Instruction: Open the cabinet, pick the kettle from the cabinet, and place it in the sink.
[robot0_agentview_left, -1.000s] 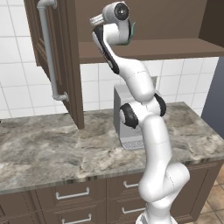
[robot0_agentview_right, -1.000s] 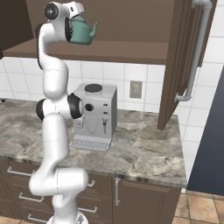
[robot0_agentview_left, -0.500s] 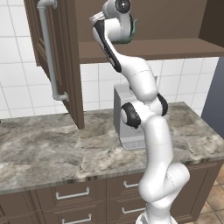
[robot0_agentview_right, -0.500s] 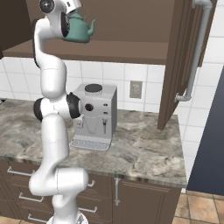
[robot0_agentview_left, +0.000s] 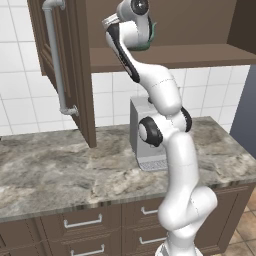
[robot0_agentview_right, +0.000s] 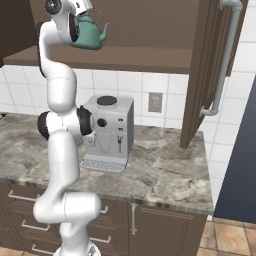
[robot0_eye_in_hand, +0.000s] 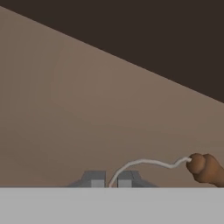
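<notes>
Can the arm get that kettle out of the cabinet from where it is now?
Probably yes. The gripper is shut on the kettle by its thin handle, and the cabinet doors stand open, leaving the front free.

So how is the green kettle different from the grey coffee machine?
The kettle is teal and round with a curved spout; the coffee machine is grey and boxy. The kettle looks smaller. The kettle is up at the cabinet shelf, its thin handle pinched in the shut fingers; the coffee machine stands on the counter.

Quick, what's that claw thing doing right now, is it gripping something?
Gripper: closed on the thin handle of the teal kettle.
</notes>
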